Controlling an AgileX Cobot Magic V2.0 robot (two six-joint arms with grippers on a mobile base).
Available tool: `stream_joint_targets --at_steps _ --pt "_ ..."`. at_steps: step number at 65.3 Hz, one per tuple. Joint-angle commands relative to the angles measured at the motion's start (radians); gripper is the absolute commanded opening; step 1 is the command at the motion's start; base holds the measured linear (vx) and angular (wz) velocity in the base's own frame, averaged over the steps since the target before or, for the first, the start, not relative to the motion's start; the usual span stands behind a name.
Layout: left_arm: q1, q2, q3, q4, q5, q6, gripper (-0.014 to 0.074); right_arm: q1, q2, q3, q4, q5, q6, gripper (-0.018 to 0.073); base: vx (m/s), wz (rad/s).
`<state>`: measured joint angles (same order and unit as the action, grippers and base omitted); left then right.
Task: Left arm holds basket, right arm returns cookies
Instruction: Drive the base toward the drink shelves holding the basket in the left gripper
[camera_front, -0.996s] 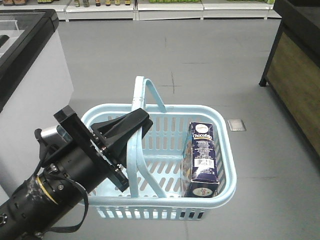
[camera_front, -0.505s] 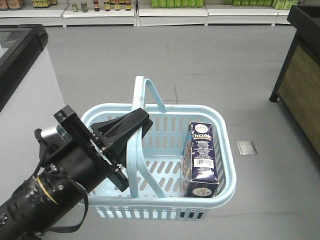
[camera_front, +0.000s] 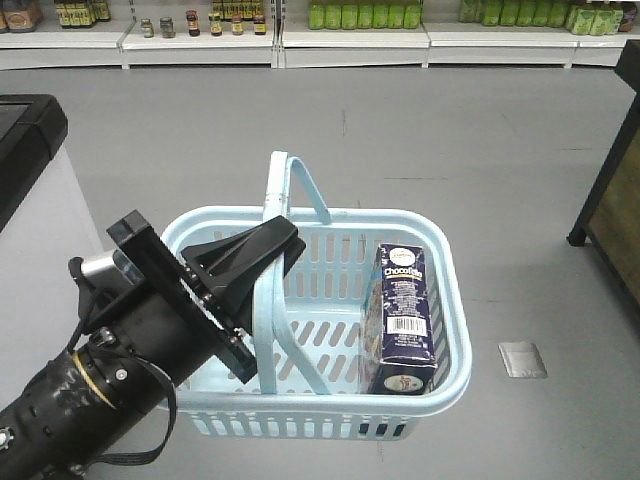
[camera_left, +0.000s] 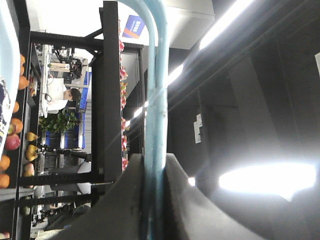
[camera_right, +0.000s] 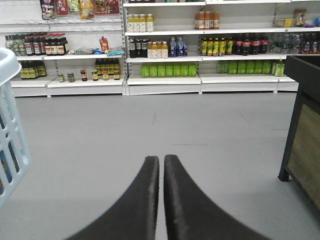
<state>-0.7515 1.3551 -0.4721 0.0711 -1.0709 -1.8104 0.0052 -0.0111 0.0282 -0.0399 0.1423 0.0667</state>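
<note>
Front view, left arm: the thick black cylindrical left arm (camera_front: 110, 370) with a yellow ring reaches in from the lower left.
Front view, grip: its wedge-shaped left gripper (camera_front: 282, 244) is clamped on one hoop handle (camera_front: 265, 320) of the light blue slotted plastic basket (camera_front: 370, 215), apparently to keep it steady.
Front view, cookies: the tall dark navy cookie carton (camera_front: 403, 318) stands upright inside the basket against the right wall, untouched.
Front view, handle (camera_front: 298, 185): it arches across the basket, leaving the carton's side open.
Left wrist view: the blue handle (camera_left: 156, 90) runs between the dark jaws of the left gripper (camera_left: 153, 165), pinched from both sides.
Right wrist view: the right gripper (camera_right: 161, 162) has its black fingers pressed together, holding nothing, aimed at stocked supermarket shelves (camera_right: 165, 50).
Right wrist view, basket (camera_right: 11, 140): only a corner shows at the left, so this gripper is outside it.
Next: it must spread before it can take the carton.
</note>
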Motion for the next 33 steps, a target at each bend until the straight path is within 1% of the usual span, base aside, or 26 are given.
stream_joint_targets --at_steps 1,33 --pt "-0.006 -0.035 -0.029 -0.011 -0.144 0.001 0.0 -0.005 -0.009 0.018 -0.003 -0.076 -0.009 -0.0006 0.54 0.01" --pt "-0.006 -0.035 -0.029 -0.011 -0.144 0.001 0.0 -0.005 -0.009 0.018 -0.003 -0.076 -0.009 -0.0006 0.55 0.0"
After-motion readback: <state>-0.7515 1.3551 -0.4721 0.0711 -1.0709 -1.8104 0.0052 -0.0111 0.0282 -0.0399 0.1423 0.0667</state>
